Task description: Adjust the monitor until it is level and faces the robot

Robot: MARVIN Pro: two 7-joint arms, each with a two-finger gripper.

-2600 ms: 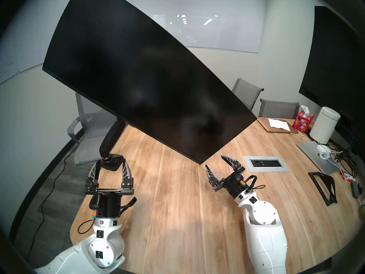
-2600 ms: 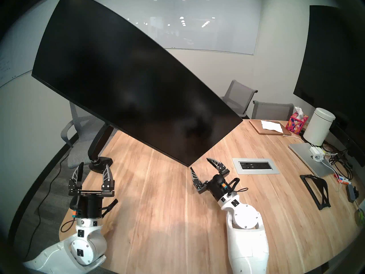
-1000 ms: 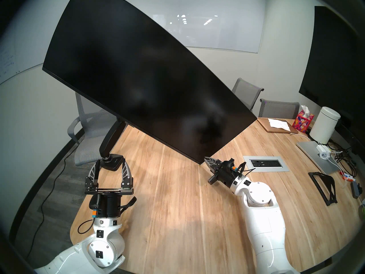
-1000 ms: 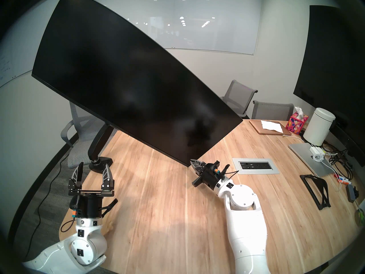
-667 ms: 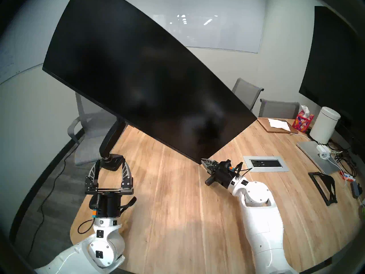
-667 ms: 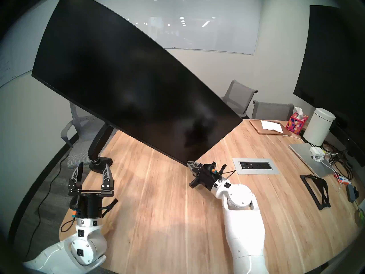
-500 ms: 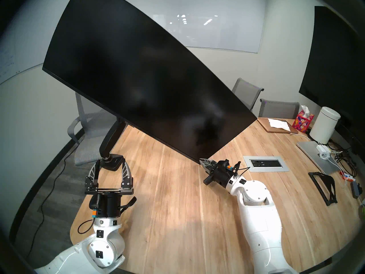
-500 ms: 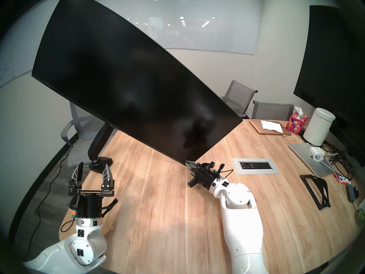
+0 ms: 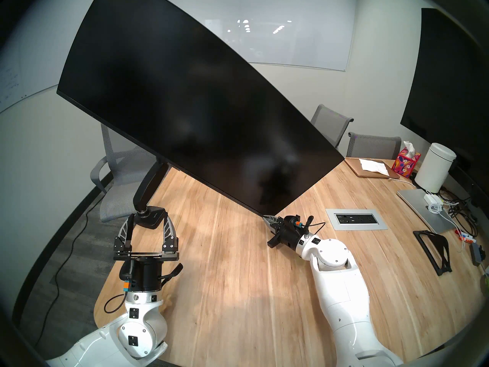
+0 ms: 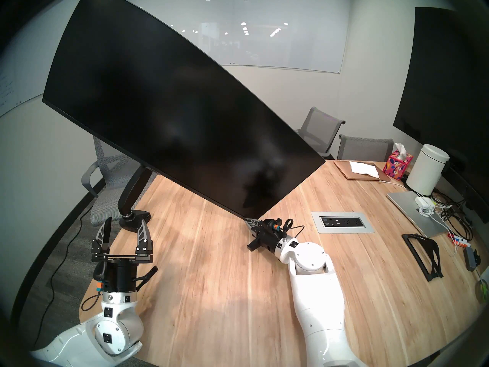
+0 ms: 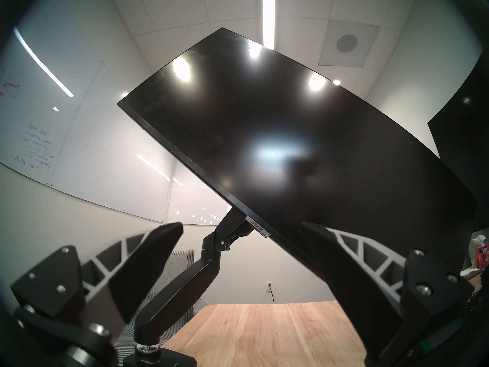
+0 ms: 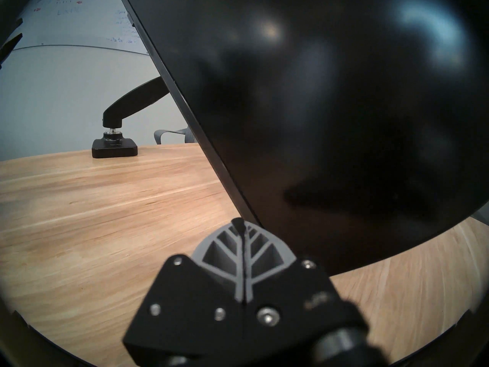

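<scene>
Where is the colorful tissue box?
In the head view, the tissue box sits far across the table on the right side, between the white canister and a wooden board.

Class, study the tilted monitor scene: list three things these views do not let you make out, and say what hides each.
- Whether the shut right hand touches the monitor: right wrist view, contact point behind its fingers.
- Monitor's top corner: head views, cut off by the frame edge.
- Whiteboard writing: left wrist view, too small.

Two screens, three chairs, two laptops — one tissue box, one table
</scene>
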